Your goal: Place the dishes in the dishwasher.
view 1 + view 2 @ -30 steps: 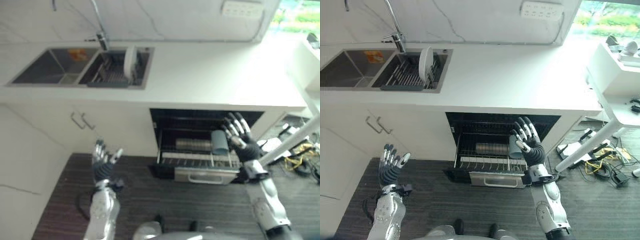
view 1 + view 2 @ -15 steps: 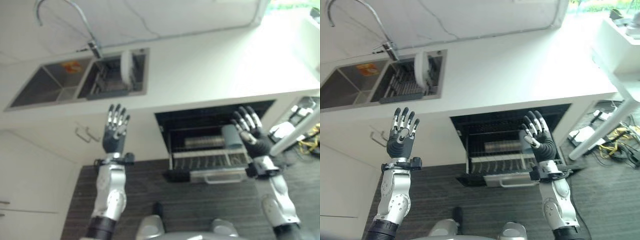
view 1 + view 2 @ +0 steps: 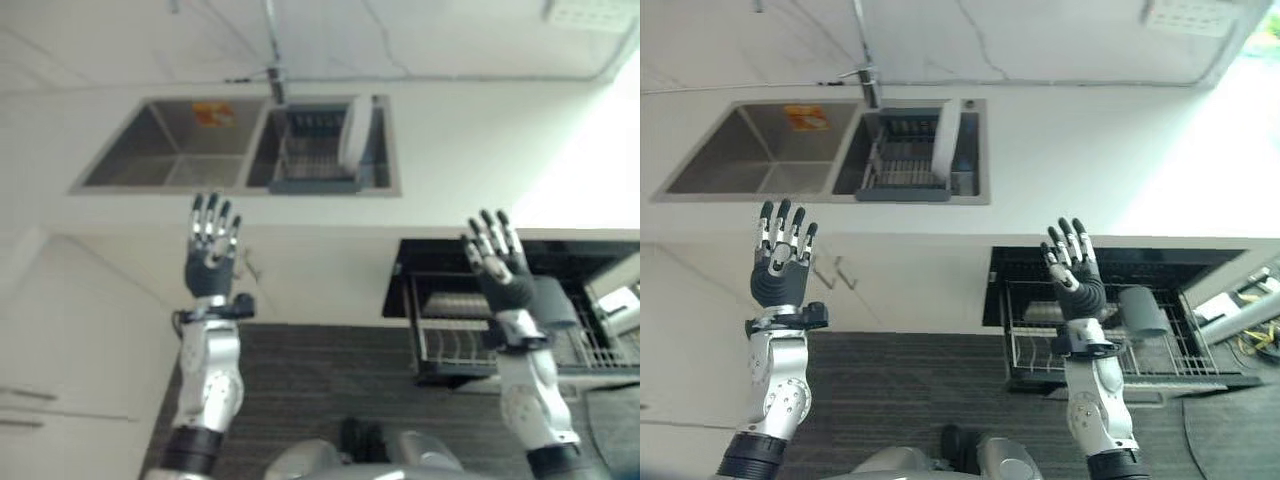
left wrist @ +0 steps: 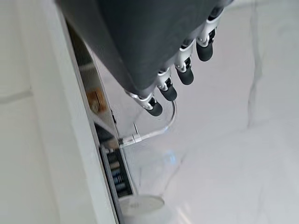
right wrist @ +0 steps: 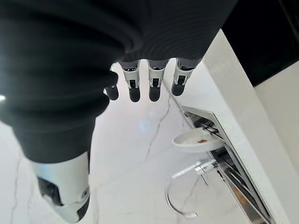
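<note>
A white round plate stood on edge in a dark wire rack inside the right basin of a steel double sink, well apart from both hands; a small brownish mark showed on its face in the right wrist view. A curved chrome tap rose behind the sink. The counter was smooth and white, with a pale veined stone wall behind it and a white socket strip on that wall. Below the counter, the dishwasher stood open with its wire basket pulled out, holding a grey cup on its side. The floor was dark and striped. The left hand was raised in front of the white cabinet, fingers straight and spread, holding nothing. The right hand was raised before the dishwasher opening, fingers likewise straight and spread, empty.
</note>
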